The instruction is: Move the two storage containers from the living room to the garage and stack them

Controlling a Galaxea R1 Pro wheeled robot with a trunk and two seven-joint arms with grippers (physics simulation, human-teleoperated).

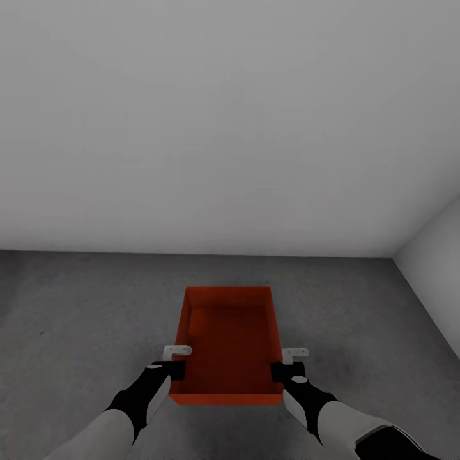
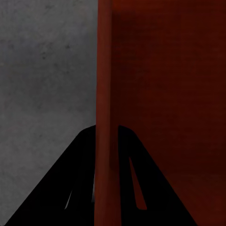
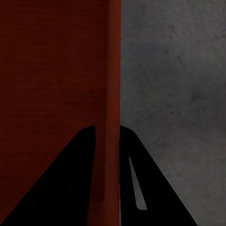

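So one orange-red open-topped plastic storage container has made it into the garage, over the dark grey speckled concrete floor. Left gripper and right gripper each pinch a side wall (can't tell if it's touching down). Second box and stacking remain.

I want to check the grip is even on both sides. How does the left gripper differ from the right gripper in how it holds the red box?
The left gripper clamps the left side wall of the red box, while the right gripper clamps the right side wall. In both wrist views, one finger sits inside the wall and one outside. Both grip near the box's near end at matching height, above the grey floor.
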